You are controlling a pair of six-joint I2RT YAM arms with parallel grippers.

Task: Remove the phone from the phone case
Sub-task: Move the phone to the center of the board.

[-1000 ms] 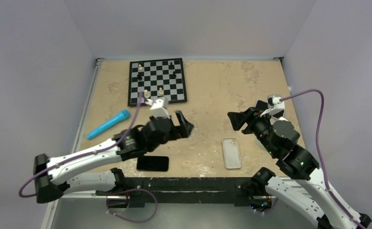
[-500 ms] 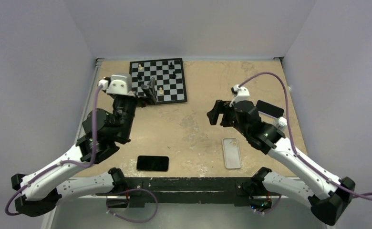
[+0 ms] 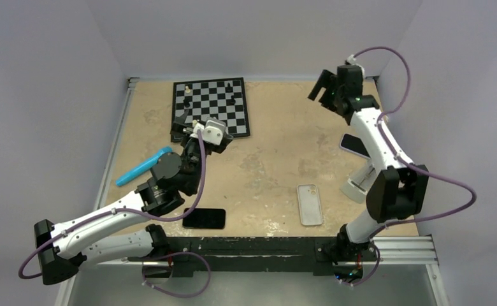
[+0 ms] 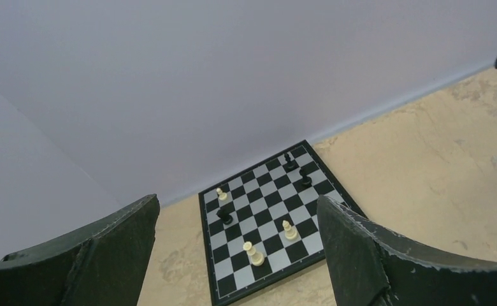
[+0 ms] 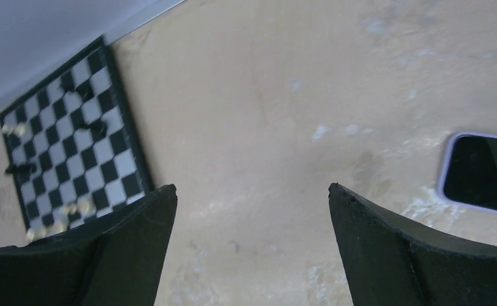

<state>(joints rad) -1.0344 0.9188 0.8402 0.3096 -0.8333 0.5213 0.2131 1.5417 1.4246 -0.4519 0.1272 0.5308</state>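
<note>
A black phone [image 3: 204,218] lies flat near the table's front edge. A pale, whitish case [image 3: 309,204] lies flat to its right. A dark-screened phone in a light lavender case [image 3: 355,145] lies at the right; it also shows in the right wrist view [image 5: 482,172]. My left gripper [image 3: 200,129] is open and empty over the chessboard's near edge, and it looks at the board in the left wrist view [image 4: 237,199]. My right gripper [image 3: 322,92] is open and empty, raised near the back right corner, above bare table [image 5: 252,186].
A chessboard [image 3: 211,105] with a few pieces lies at the back left; it also shows in the left wrist view [image 4: 271,217] and the right wrist view [image 5: 67,134]. A blue toy microphone lies at the left. Walls close the table on three sides.
The right arm has swung away to the back right corner, uncovering the lavender-cased phone. The left gripper has moved from in front of the chessboard to its near edge. Phones and case have not moved.
</note>
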